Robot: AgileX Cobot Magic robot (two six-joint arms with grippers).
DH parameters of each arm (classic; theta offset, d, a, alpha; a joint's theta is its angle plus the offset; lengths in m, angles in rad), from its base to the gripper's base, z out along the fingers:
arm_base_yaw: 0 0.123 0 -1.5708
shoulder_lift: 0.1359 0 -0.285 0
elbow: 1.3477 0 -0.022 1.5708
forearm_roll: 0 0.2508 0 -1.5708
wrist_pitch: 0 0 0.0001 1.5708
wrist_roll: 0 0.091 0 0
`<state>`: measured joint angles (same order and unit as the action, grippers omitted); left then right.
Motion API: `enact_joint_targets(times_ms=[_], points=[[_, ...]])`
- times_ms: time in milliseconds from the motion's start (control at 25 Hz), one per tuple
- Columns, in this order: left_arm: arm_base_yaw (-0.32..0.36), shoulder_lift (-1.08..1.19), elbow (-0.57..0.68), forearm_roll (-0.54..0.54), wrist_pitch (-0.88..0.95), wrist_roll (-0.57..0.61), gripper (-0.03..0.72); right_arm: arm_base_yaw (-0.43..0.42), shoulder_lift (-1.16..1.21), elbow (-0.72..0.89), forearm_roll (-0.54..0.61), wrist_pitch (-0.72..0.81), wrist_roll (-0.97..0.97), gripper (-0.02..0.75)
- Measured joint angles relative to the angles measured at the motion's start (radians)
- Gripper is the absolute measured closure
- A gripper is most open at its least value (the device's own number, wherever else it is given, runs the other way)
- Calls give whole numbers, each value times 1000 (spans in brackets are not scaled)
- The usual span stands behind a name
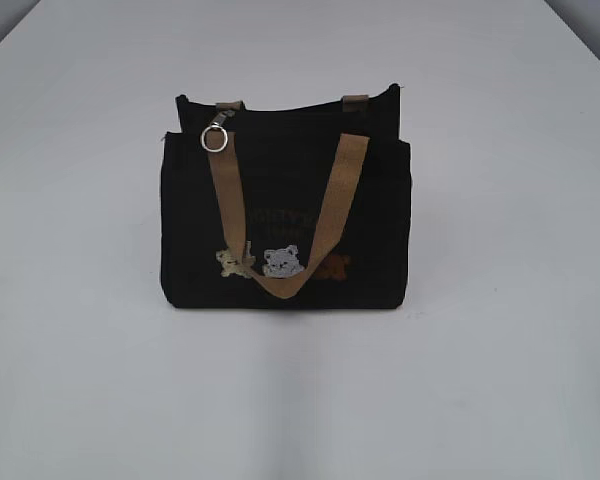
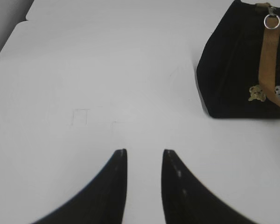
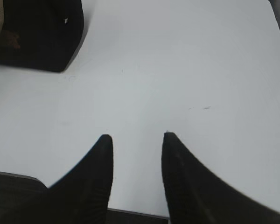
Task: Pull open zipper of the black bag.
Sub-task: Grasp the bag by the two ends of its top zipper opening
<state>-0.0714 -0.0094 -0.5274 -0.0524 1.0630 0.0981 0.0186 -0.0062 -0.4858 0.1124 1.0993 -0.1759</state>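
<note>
The black bag (image 1: 285,215) stands upright in the middle of the white table, tan handles hanging down its front over small bear and cat patches. Its zipper runs along the top edge; the silver clasp and ring pull (image 1: 214,135) hangs at the top left corner. In the left wrist view the bag (image 2: 233,65) is at the upper right with the ring (image 2: 272,20) near its top. My left gripper (image 2: 144,151) is open over bare table, well short of the bag. My right gripper (image 3: 135,136) is also open and empty, with the bag's corner (image 3: 42,32) far up to the left.
The white table (image 1: 500,380) spreads wide around the bag. Its near edge shows under my right gripper's fingers (image 3: 130,214), and its far left edge (image 2: 18,28) shows in the left wrist view. Neither arm appears in the exterior view.
</note>
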Motion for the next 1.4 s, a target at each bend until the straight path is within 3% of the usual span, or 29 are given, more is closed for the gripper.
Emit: enact_joint_targets(times_ms=[680, 880, 960, 1120, 1240, 1400], points=[[0, 0, 0, 0, 0, 0, 494, 0, 0, 0, 0, 0, 0, 455], [0, 52, -14, -91, -59, 40, 491, 0, 0, 0, 0, 0, 0, 455], [-1, 158, -19, -256, -218, 175, 475, 0, 0, 0, 0, 0, 0, 455], [-1, 487, -28, -630, -531, 639, 398, 0, 0, 0, 0, 0, 0, 455], [-1, 758, -52, -934, -631, 1024, 373, 0, 0, 0, 0, 0, 0, 455], [-1, 1072, -86, -1250, -647, 1389, 367, 0, 0, 0, 0, 0, 0, 455]])
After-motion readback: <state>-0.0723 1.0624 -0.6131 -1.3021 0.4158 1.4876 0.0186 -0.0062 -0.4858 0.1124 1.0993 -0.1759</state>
